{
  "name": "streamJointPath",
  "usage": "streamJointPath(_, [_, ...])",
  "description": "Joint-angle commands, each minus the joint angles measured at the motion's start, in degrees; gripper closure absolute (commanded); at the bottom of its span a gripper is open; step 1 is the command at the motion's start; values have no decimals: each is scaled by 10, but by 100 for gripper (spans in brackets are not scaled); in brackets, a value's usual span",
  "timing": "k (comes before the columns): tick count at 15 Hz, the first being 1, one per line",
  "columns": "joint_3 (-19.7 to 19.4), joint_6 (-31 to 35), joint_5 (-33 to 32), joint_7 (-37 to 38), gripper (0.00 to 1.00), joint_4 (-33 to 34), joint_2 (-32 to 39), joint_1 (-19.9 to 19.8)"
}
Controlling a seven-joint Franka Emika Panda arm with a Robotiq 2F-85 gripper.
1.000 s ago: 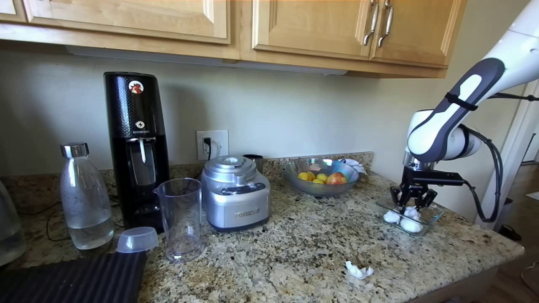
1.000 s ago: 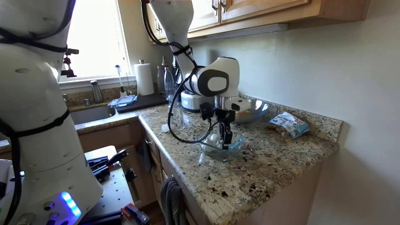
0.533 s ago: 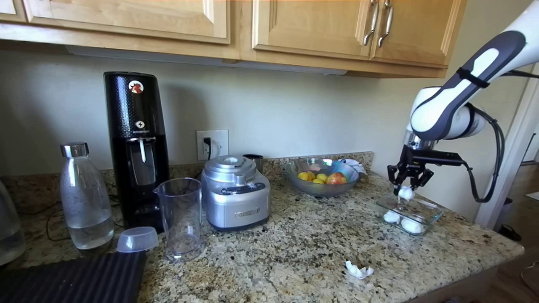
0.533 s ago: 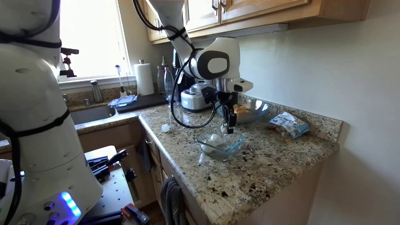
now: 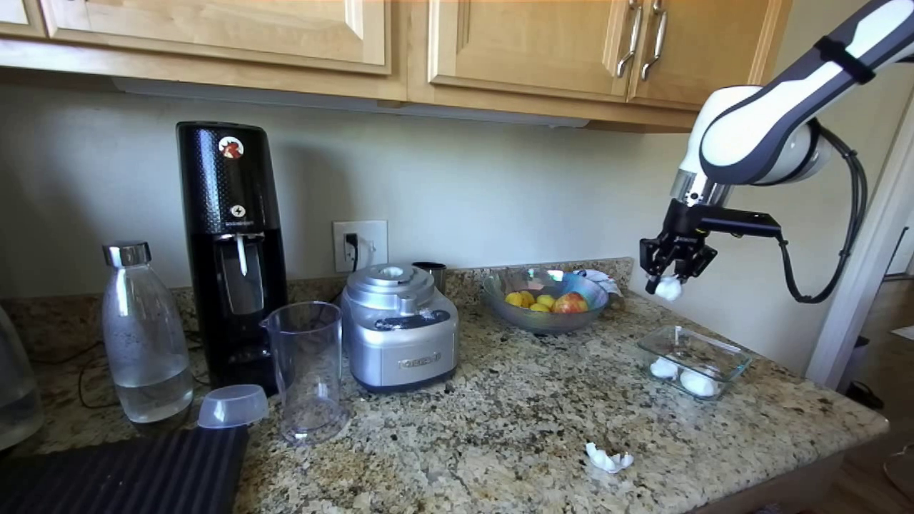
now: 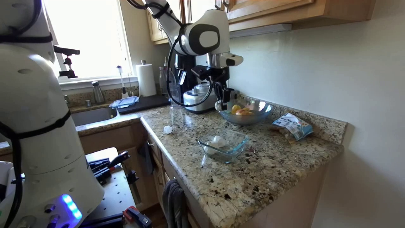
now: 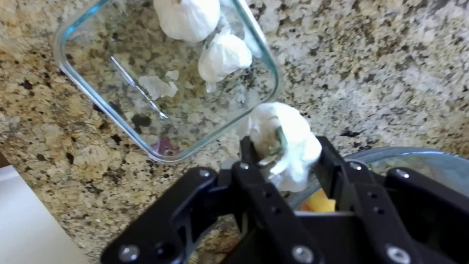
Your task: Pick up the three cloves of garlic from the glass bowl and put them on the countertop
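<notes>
Wrist view: the gripper pinches a garlic bulb from both sides; from this angle the bulb overlaps one corner of the glass bowl. In the glass bowl sit a second garlic bulb, cut off by the top edge, and a third garlic bulb close beside it, with papery scraps near them. Whether the thin bright line there is a glint or an object, I cannot tell. Past that corner of the glass bowl, the fruit bowl is mostly hidden behind the gripper or out of frame.

In an exterior view, the countertop bears the glass bowl, and the pinched bulb is in the air, higher than its rim. Behind the glass bowl and to its left, the fruit bowl holds yellow fruit and a reddish fruit. Well left of the glass bowl stands a bottle part-filled with clear liquid.

In an exterior view, a printed bag lies beyond the glass bowl, to its right, lettering too small to read; the two bulbs inside the glass bowl run together.
</notes>
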Motion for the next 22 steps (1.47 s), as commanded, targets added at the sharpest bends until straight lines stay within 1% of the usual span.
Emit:
streamJointPath(1, [30, 16, -12, -14, 82, -9, -1, 22])
streamJointPath(4, [53, 29, -26, -13, 82, 1, 31, 43])
streamJointPath(7, [62, 51, -56, -11, 82, 7, 69, 66])
streamJointPath(11, [32, 98, -163, 29, 82, 28, 138, 116])
streamJointPath(12, [24, 102, -179, 34, 82, 35, 153, 128])
streamJointPath(14, [5, 108, -202, 48, 82, 49, 178, 151])
streamJointPath(16, [-6, 105, -205, 46, 82, 60, 191, 166])
streamJointPath(17, [-9, 106, -203, 45, 80, 64, 196, 172])
streamJointPath(18, [-9, 103, -197, 37, 37, 66, 195, 173])
streamJointPath(19, [-10, 103, -195, 34, 33, 66, 193, 174])
streamJointPath(20, [-11, 98, -193, 34, 31, 64, 185, 174])
streamJointPath(21, [-2, 95, -182, 22, 26, 58, 173, 165])
streamJointPath(22, [7, 85, -167, 10, 19, 55, 159, 155])
